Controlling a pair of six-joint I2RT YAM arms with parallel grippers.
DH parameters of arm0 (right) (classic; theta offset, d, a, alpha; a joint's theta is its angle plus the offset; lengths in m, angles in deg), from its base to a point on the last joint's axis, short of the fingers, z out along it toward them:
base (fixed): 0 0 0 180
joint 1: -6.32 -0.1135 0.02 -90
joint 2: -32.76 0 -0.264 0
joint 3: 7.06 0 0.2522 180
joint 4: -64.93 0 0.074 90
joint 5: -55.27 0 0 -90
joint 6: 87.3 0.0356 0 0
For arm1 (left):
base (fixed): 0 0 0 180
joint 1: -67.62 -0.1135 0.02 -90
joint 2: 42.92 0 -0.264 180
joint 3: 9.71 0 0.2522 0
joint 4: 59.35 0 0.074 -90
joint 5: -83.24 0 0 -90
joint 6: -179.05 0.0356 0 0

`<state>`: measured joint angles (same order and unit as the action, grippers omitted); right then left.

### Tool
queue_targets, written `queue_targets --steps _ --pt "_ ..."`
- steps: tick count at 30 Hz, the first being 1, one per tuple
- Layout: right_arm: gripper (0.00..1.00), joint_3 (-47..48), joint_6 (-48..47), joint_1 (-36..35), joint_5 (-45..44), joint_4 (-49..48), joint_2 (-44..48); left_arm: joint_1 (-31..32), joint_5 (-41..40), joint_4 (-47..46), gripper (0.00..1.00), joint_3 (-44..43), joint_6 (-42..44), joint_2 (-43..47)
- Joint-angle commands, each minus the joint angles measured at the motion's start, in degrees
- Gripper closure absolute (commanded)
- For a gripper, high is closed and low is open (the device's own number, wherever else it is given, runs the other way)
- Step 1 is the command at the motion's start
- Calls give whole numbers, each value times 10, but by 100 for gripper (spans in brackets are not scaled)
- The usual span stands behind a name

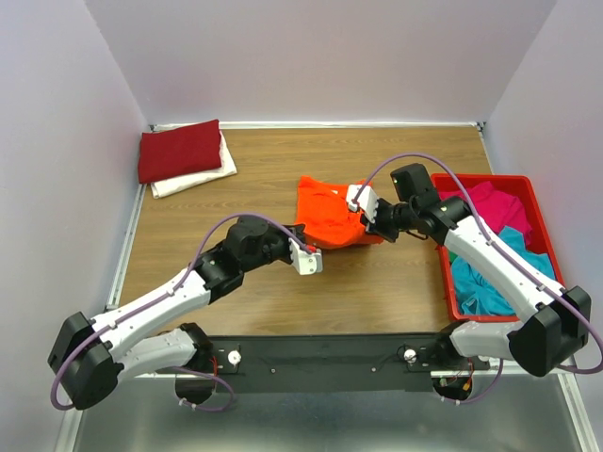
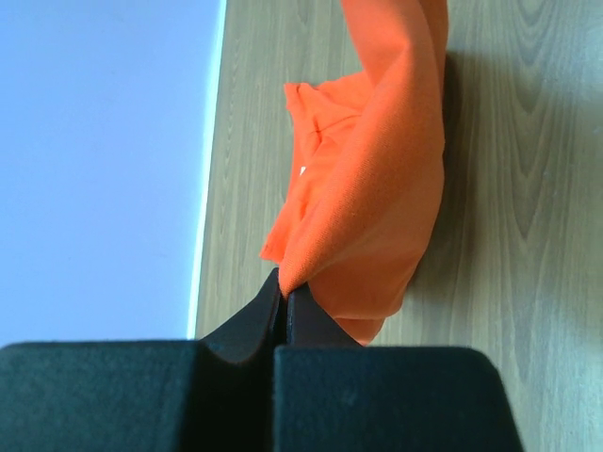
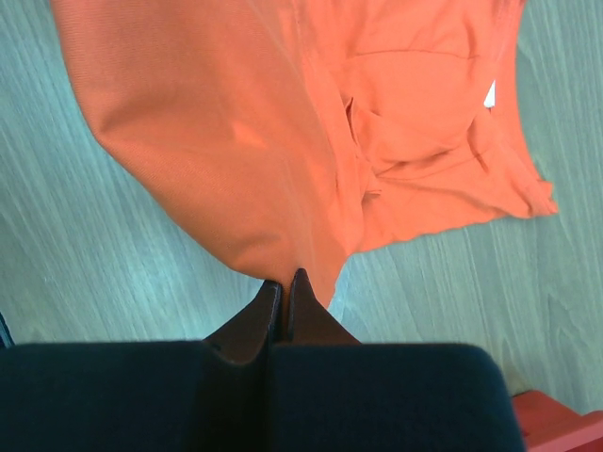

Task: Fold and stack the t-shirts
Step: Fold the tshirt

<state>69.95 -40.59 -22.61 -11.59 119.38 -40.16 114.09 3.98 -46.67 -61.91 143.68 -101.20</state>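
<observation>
In your left wrist view, the left gripper is pinched tight on an edge of the orange t-shirt, with no gap between the fingers. The cloth hangs up from the grip in a thick fold and trails onto the wooden table. A small white tag shows inside the shirt, too small for you to read.

In your right wrist view, the right gripper is likewise clamped on a corner of the same orange shirt. The fabric spreads away from the fingers, with the neck opening crumpled to the right, and the white tag peeks out at the far edge with no legible writing.

In your top view, the orange shirt lies bunched in the middle of the table between the two grippers, one at its near left side and one at its right side. At the far left corner a folded dark red t-shirt rests on a folded white t-shirt. At the right edge, the red tray holds a magenta pink t-shirt and a teal t-shirt, both unfolded.
</observation>
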Motion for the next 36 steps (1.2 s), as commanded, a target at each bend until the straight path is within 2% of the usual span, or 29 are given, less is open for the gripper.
queue_targets --steps 1,7,10,18,23,31,36 --pt "100 17 14 -2 -15 23 8 -3 38 0 100 12 -7 19" --pt "100 21 18 0 -27 28 12 -15 57 -29 100 25 -5 20" --pt "100 42 20 11 -44 26 -8 -45 76 -59 100 19 4 3" --pt "100 125 16 85 -40 7 -134 -137 163 -106 100 -63 19 -161" --pt "100 198 14 115 -27 -9 -232 -180 195 -137 100 -147 -11 -290" --pt "100 320 57 134 -56 -46 -363 -203 191 -136 100 -269 -58 -424" --pt "100 371 76 138 -80 -53 -442 -210 165 -82 100 -357 -81 -503"
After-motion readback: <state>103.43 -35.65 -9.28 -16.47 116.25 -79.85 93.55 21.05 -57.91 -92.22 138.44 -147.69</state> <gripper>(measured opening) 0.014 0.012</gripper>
